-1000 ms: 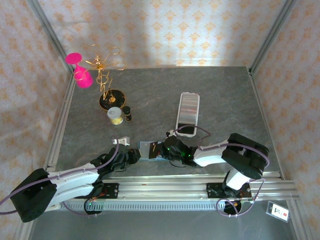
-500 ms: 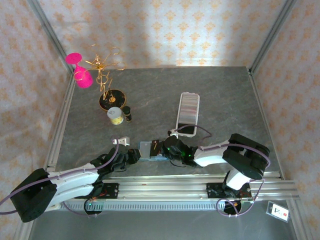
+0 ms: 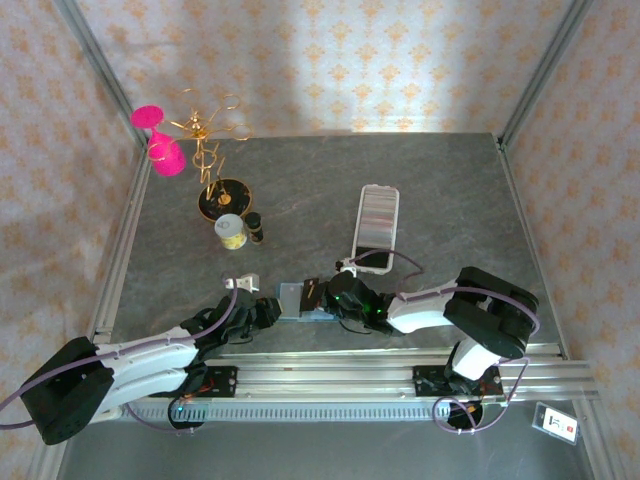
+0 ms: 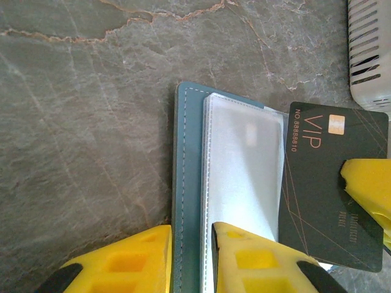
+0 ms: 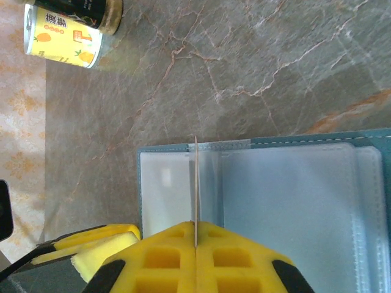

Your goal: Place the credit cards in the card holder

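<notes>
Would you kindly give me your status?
Left gripper part open at teal folding card holder. Right gripper pinching black VIP credit card over clear sleeves. Nothing blocking.

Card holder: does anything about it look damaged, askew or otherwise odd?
Nothing stands out. The card holder lies open on the table, its clear sleeves smooth, the left hand's parted fingers at its teal cover. The black VIP card in the right hand overlaps the sleeves' edge, not yet in a pocket.

Bright, even light; shadows fall soft on the grey marbled table [image 3: 450,190]. White glare washes the patterned back wall [image 3: 300,75].
</notes>
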Tool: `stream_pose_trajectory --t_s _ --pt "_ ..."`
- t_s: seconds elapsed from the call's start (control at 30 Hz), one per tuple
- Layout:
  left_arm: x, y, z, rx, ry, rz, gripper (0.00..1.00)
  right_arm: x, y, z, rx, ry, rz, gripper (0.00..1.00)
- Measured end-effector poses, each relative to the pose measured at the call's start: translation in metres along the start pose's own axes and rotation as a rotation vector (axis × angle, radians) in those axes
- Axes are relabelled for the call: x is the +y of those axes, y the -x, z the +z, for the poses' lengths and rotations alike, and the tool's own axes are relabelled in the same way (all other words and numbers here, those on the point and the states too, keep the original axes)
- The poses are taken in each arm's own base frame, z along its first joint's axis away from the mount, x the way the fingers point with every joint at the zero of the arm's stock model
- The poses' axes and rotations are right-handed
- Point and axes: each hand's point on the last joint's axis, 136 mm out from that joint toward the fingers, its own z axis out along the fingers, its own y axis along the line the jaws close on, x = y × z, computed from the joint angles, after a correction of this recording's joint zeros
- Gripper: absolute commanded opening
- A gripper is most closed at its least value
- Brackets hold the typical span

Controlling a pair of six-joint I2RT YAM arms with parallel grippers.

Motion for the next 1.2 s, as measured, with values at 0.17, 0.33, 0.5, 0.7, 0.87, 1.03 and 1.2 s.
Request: stream_pose_trajectory --t_s 0.17,0.33,0.5,0.7,0.87,1.03,1.2 --pt "0.000 0.000 0.000 0.000 0.000 0.000 0.22 0.003 -0.003 0.000 0.016 0.014 0.005 0.00" --pt "0.000 0.000 0.000 0.000 0.000 0.000 0.22 0.004 -0.007 0.000 0.033 0.023 0.015 0.00" --pt "0.000 0.000 0.000 0.000 0.001 0.000 0.22 0.000 -0.012 -0.001 0.054 0.021 0.033 0.00" --pt "0.000 0.000 0.000 0.000 0.001 0.000 0.22 -0.001 -0.014 -0.002 0.063 0.021 0.041 0.10" --pt "0.000 0.000 0.000 0.000 0.001 0.000 0.21 -0.003 -0.016 0.002 0.073 0.010 0.025 0.13" --pt "0.000 0.000 0.000 0.000 0.001 0.000 0.21 0.002 -0.016 0.007 0.079 0.015 0.016 0.11" --pt "0.000 0.000 0.000 0.000 0.001 0.000 0.21 0.007 -0.016 0.008 0.082 0.024 -0.001 0.22"
